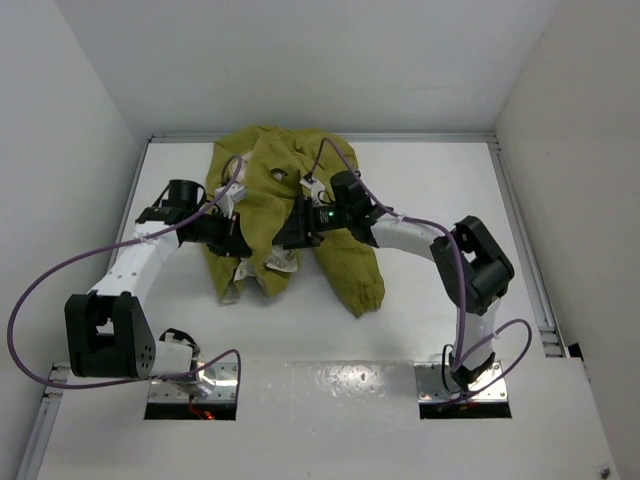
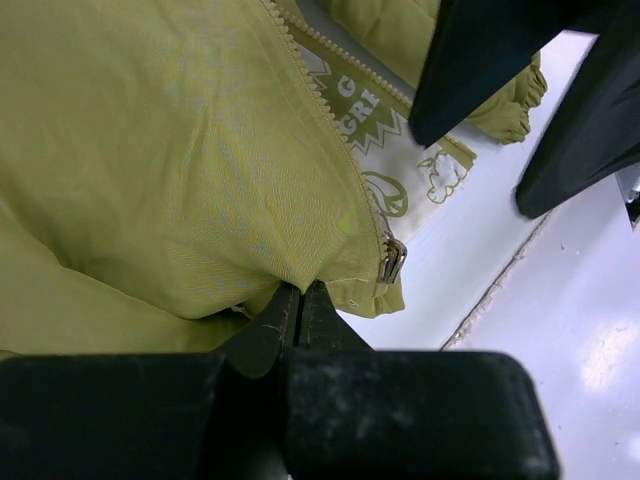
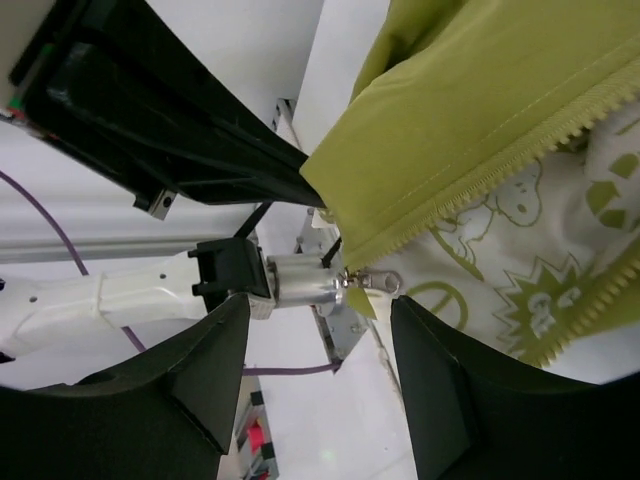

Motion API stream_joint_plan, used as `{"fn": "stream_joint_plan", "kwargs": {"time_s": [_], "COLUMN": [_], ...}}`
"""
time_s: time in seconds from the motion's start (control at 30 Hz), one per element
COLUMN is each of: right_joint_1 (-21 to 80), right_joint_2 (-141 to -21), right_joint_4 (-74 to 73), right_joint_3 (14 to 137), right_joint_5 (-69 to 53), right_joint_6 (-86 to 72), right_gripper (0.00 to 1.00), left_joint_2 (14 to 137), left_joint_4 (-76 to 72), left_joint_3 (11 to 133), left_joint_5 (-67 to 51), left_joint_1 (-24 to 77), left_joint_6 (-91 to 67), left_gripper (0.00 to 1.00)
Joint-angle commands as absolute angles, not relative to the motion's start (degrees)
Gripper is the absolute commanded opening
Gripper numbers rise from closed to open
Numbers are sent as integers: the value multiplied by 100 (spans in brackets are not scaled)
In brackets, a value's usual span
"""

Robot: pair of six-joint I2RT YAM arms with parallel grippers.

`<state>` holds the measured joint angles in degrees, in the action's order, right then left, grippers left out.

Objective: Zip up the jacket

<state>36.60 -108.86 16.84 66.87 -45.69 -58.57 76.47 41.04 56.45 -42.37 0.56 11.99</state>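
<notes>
Where it lies crumpled against the far edge of the table (image 1: pixel 420 320), a little left of centre, the jacket (image 1: pixel 265 200) is unzipped, its printed cream lining (image 3: pixel 500 270) showing between the two rows of teeth. The left gripper (image 2: pixel 300 305) is pinched tight on the hem just beside the slider (image 2: pixel 392 260), while the right gripper (image 3: pixel 320 350) stands with jaws apart, the slider showing in the gap just past its fingertips
</notes>
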Motion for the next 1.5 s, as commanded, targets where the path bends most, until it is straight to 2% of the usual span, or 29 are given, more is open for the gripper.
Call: {"fn": "stream_joint_plan", "kwargs": {"time_s": [0.0, 0.3, 0.57, 0.67, 0.7, 0.73, 0.77, 0.8, 0.87, 0.9, 0.97, 1.0, 1.07, 1.23, 1.33, 1.47], "right_joint_1": [3805, 3937, 4008, 4025, 4025, 4034, 4025, 4034, 4052, 4017, 4017, 4025, 4017, 4017, 4025, 4025], "right_joint_2": [-11118, -11549, -11733, -11733, -11751, -11751, -11751, -11734, -11716, -11690, -11672, -11654, -11663, -11733, -11768, -11742], "right_joint_4": [2171, 2671, 3155, 3295, 3331, 3392, 3436, 3471, 3576, 3612, 3708, 3735, 3771, 3770, 3797, 3928], "right_joint_3": [6969, 7145, 7541, 7585, 7585, 7576, 7541, 7498, 7427, 7392, 7330, 7321, 7304, 7444, 7549, 7576], "right_joint_5": [-4650, -4536, -4649, -4711, -4746, -4798, -4825, -4834, -4834, -4834, -4834, -4799, -4781, -4781, -4790, -4843], "right_joint_6": [-6248, -6688, -6970, -7014, -7040, -7057, -7049, -7066, -7093, -7110, -7128, -7154, -7215, -7321, -7426, -7532], "right_gripper": [59, 56, 44, 31, 19, 12, 7, 0, 0, 0, 0, 0, 0, 0, 0, 0], "left_joint_2": [7401, 7233, 7128, 7128, 7128, 7128, 7128, 7076, 7014, 6909, 6777, 6707, 6391, 6135, 6082, 6634], "left_joint_4": [4069, 3912, 3727, 3674, 3674, 3674, 3674, 3674, 3674, 3622, 3673, 3674, 3744, 3814, 3814, 4235], "left_joint_3": [5757, 5757, 5450, 5397, 5396, 5396, 5396, 5396, 5396, 5457, 5458, 5458, 5397, 5396, 5396, 5528], "left_joint_5": [-4544, -4702, -4702, -4641, -4571, -4518, -4518, -4518, -4404, -4403, -4464, -4595, -4937, -5273, -5422, -5730], "left_joint_1": [-9, -62, -62, -62, -62, -62, -114, -114, -176, -237, -325, -412, -475, -475, -475, -737], "left_joint_6": [1169, 1063, 1002, 1002, 1002, 1002, 1002, 1002, 949, 949, 879, 879, 879, 1063, 1134, 1667], "left_gripper": [0, 0, 0, 0, 0, 1, 3, 11, 22, 34, 47, 57, 67, 74, 74, 74]}}
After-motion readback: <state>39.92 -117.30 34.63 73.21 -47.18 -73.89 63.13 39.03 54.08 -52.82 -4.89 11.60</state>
